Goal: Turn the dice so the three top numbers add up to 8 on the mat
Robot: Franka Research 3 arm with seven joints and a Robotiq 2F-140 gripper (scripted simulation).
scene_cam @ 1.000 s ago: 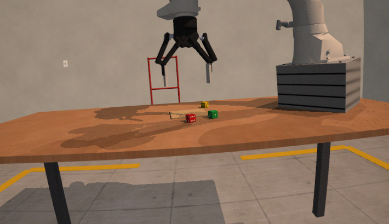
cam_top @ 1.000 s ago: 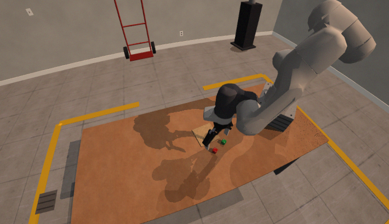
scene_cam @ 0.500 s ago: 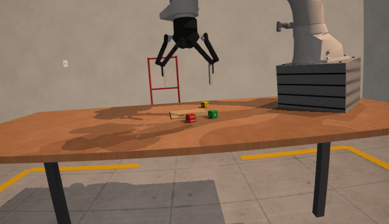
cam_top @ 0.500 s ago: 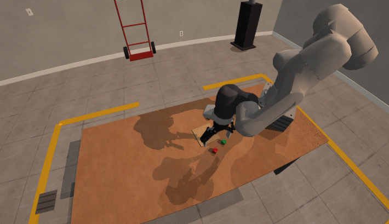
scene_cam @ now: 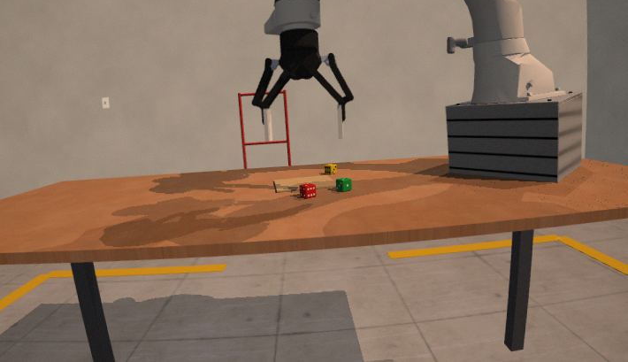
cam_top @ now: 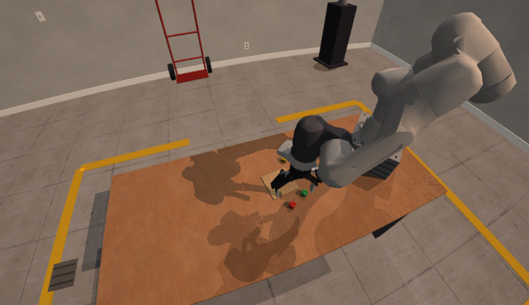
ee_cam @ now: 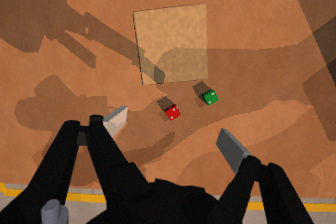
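Note:
The mat (cam_top: pixel 267 180) (scene_cam: pixel 296 184) (ee_cam: pixel 171 30) lies flat on the table, a tan square. A red die (cam_top: pixel 292 204) (scene_cam: pixel 307 190) (ee_cam: pixel 172 112) and a green die (cam_top: pixel 304 192) (scene_cam: pixel 343 184) (ee_cam: pixel 210 97) lie on the table beside one mat edge, off the mat and apart. Each seems to show two pips on top in the wrist view. A yellow die (cam_top: pixel 282 160) (scene_cam: pixel 330 169) lies off the mat on its far side, outside the wrist view; its top number is unreadable. My gripper (cam_top: pixel 294 192) (scene_cam: pixel 304 138) (ee_cam: pixel 173 125) is open and empty, high above the table.
The wooden table (cam_top: pixel 156 227) (scene_cam: pixel 208 228) carries the grey robot base block (scene_cam: pixel 502 140) at the right in the exterior view. Arm shadows cross the table and mat. A red hand truck (cam_top: pixel 182 34) stands on the floor by the wall.

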